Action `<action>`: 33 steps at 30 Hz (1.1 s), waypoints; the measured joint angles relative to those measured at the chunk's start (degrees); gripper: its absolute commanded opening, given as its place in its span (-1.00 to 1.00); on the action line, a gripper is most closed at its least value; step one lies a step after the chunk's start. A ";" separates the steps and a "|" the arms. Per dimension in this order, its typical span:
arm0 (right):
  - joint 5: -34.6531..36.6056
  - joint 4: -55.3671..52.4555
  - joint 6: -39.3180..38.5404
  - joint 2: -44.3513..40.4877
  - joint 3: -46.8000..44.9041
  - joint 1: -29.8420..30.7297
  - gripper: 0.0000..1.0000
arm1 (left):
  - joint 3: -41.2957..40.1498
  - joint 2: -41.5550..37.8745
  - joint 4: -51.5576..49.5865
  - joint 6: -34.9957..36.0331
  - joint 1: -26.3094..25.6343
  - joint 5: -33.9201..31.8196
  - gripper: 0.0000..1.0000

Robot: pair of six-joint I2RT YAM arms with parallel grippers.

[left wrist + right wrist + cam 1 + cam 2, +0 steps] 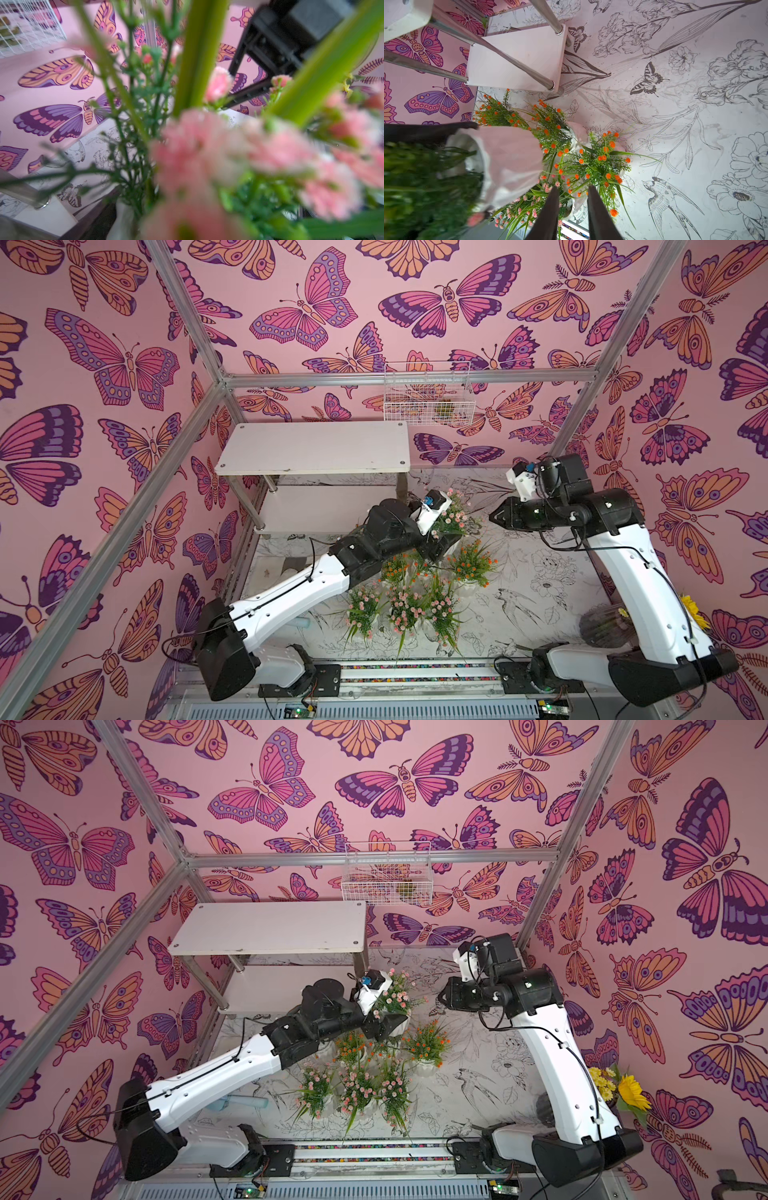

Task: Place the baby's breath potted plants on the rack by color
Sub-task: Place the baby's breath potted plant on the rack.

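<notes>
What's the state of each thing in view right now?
left gripper: shut on held pink plant
held pink plant: gripped at the pot, not yet on rack
right gripper: open, empty
rack: both shelves bare
other pink plants: upright on table
orange plants: upright on table

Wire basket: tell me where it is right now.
In both top views the wire basket sits against the back wall at the frame rail, higher than the rack and just off the right rear corner of its top board.

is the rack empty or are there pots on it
Empty. Both boards of the rack are bare white in both top views; nothing stands on either.
</notes>
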 measured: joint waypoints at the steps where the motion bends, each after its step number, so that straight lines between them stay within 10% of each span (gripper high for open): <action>1: -0.15 0.33 0.11 -0.46 -0.74 -0.17 -0.47 | 1.03 -0.13 -0.50 0.07 0.39 -0.07 0.08; 33: -3.50 4.70 0.57 -2.45 -8.22 -0.74 -0.47 | 30.08 10.95 -12.50 1.01 12.74 -1.33 0.08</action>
